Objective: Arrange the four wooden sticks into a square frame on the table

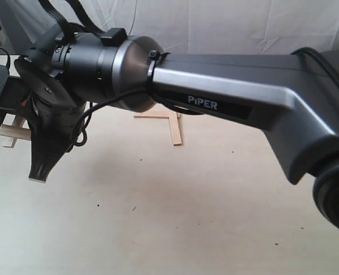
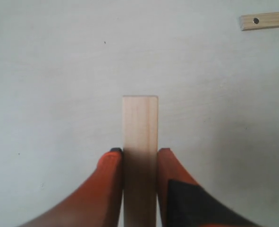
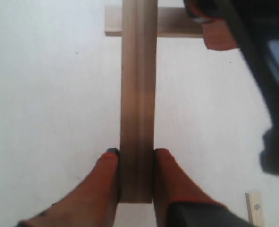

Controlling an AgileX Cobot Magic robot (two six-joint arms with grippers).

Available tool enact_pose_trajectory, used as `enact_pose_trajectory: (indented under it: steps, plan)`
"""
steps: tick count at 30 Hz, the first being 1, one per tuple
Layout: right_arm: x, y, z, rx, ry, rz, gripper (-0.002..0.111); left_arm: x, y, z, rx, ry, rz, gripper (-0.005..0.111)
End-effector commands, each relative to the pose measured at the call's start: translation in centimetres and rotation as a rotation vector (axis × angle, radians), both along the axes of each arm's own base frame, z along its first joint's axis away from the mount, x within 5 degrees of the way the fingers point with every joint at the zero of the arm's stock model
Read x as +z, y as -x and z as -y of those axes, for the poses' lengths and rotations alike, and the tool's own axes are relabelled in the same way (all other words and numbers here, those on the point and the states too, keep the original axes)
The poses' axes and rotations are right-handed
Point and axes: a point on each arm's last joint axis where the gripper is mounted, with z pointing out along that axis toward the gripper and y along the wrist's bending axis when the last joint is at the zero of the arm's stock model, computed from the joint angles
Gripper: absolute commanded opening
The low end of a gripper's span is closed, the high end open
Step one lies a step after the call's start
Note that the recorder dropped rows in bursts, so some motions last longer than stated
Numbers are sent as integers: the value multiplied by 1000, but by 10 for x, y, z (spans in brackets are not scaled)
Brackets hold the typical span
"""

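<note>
The left gripper clamped a flat, thin strip of pale light-brown wood between its two orange fingers, one against each long edge. The strip ran straight past the fingertips to a square-cut end over the pale cream tabletop with small dark specks; whether it touched the surface could not be told. Well apart lay the end of a second pale wooden strip, a small dark hole near its tip.
</note>
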Motion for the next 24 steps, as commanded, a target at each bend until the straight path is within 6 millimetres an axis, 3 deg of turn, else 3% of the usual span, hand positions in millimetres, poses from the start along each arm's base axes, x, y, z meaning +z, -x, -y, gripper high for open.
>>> enact_pose_trajectory:
  steps: [1, 13, 17, 20, 24]
  plan:
    - [-8, -1, -4, 5, -10, 6, 0, 5, -1, 2, 6, -6, 23, 0]
    - [-15, -2, -7, 8, -16, 4, 0, 5, -1, 2, 7, -7, 25, 0]
    - [-9, 0, 4, -11, 61, -26, 0, 5, -1, 2, 6, -8, 25, 0]
    - [-10, -9, 15, -73, 122, -30, 0, 5, -1, 2, 6, -8, 25, 0]
    - [-29, -15, 10, -71, 120, -35, 0, 5, -1, 2, 7, -7, 25, 0]
